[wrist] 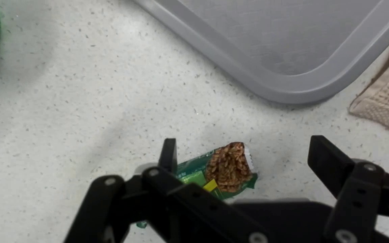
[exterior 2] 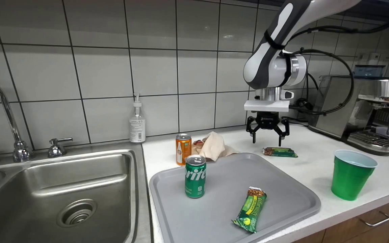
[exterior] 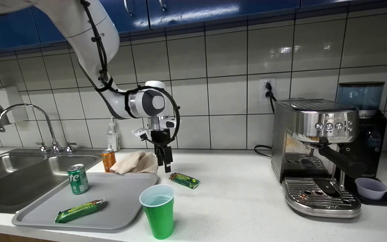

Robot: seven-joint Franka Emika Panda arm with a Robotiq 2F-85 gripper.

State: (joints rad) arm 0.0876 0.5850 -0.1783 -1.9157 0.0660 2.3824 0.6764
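Yr claw (exterior 2: 267, 140) hangs wide & empty nr granola bar (wrist: 225, 170), which lies flat b/c ctr (wrist: 130, 84) bears it; gray tray (wrist: 292, 88) at 1 o'clock, wrist view.

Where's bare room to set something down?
Biggest: counter between green cup and espresso machine. Smaller: tray between Sprite can, snack bar and the corner nearest the gripper. Crowded: tray's wall-side edge, with orange can and cloth; near the open gripper, a second snack bar.

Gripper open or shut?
Open: in an exterior view, the gripper has its fingers wide apart; the nearest green-wrapped bar lies ungripped on the counter.
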